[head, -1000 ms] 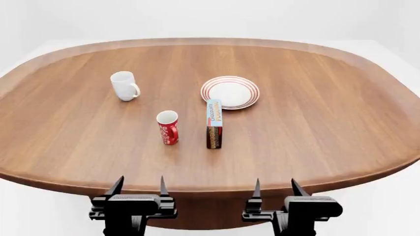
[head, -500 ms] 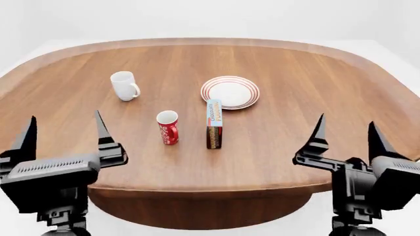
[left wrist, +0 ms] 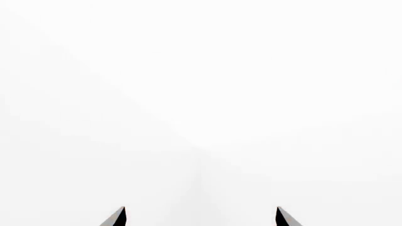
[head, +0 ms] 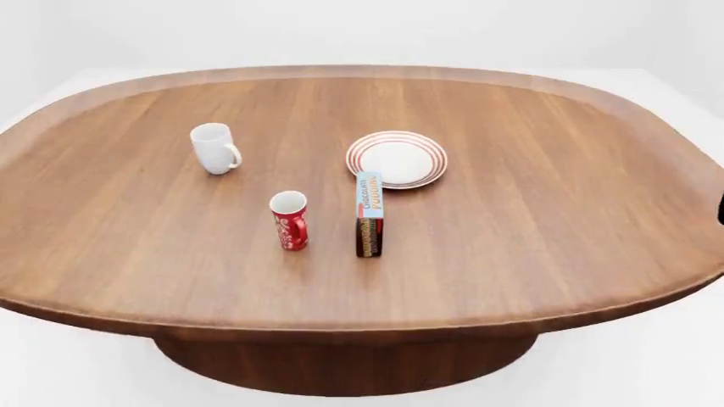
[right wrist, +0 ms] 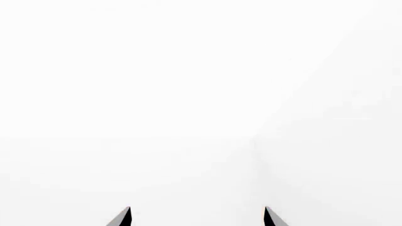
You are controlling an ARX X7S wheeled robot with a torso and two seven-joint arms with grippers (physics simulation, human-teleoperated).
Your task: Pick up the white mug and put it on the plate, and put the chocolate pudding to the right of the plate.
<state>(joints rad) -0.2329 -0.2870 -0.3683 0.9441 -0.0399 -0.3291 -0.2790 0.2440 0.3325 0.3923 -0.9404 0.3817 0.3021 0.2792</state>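
Standing on the wooden table [head: 543, 220], the white mug [head: 214, 147] and red cup [head: 290, 220] show nothing inside; the plate [head: 398, 158] is bare. The chocolate pudding [head: 369, 214] stands at the plate's 7 o'clock, clear of its rim. Both wrist views face blank white: left gripper [left wrist: 199, 217] and right gripper [right wrist: 196, 217] fingertips spread apart, holding nothing.

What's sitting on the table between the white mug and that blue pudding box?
In the head view, the red cup stands between the white mug and the chocolate pudding, touching neither.
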